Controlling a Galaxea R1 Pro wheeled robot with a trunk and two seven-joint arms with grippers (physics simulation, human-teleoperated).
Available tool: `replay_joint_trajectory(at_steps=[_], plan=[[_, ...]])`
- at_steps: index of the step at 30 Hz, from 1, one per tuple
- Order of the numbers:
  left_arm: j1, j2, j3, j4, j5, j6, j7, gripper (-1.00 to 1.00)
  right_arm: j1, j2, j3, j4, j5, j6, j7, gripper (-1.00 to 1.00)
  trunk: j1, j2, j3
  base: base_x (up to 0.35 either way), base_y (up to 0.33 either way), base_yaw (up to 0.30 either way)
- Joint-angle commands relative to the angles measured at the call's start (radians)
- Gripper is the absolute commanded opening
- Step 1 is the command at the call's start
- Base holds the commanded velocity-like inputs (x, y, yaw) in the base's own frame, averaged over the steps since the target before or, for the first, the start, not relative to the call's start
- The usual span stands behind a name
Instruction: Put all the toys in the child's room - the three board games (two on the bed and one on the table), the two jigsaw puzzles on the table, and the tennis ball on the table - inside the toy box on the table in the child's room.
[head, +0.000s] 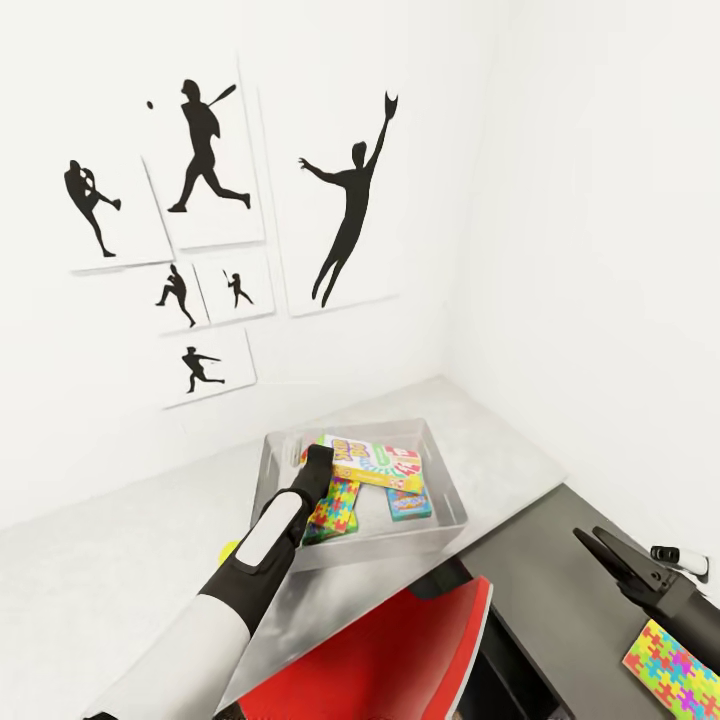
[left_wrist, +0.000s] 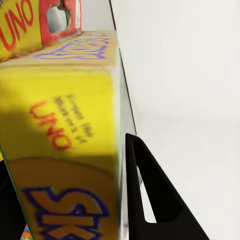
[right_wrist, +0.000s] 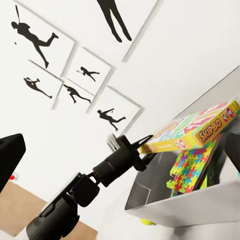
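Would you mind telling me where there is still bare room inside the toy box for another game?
The toy box has bare floor along its far right side, beyond the Skip-Bo box. The near left is crowded: a jigsaw puzzle box leans there under the Skip-Bo box, held by the left gripper. Outside, the tennis ball lies on the table just left of the bin.

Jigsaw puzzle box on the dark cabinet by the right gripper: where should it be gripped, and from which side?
The jigsaw puzzle box lies flat on the dark cabinet top, so only its thin side edges offer a hold. Probably best: the right gripper comes from above, open jaws straddling two opposite edges.
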Motion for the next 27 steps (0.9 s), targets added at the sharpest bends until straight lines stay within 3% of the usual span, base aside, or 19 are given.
replay_joint_trajectory(at_steps=[1,24,25,27], plan=[[-0.001,0.000,-0.002,-0.001,0.008,-0.007,0.004,-1.00,-0.001,0.000,0.000,0.000,-0.004,0.006,0.002,1.00,0.001,-0.002,-0.004,0.000,0.000,0.000],[-0.001,0.000,-0.001,0.001,0.008,-0.007,0.001,-1.00,-0.001,0.000,0.000,0.001,-0.003,0.005,0.014,1.00,0.001,-0.002,-0.013,0.000,0.000,0.000],[-0.001,0.000,0.000,0.001,0.008,-0.007,0.001,1.00,-0.001,0.000,0.000,0.001,-0.003,0.005,0.014,1.00,0.001,-0.002,-0.013,0.000,0.000,0.000],[-0.001,0.000,0.000,0.001,0.009,-0.011,0.001,1.00,-0.001,0.000,0.000,0.001,-0.003,0.005,0.014,1.00,0.001,-0.002,-0.013,0.000,0.000,0.000]])
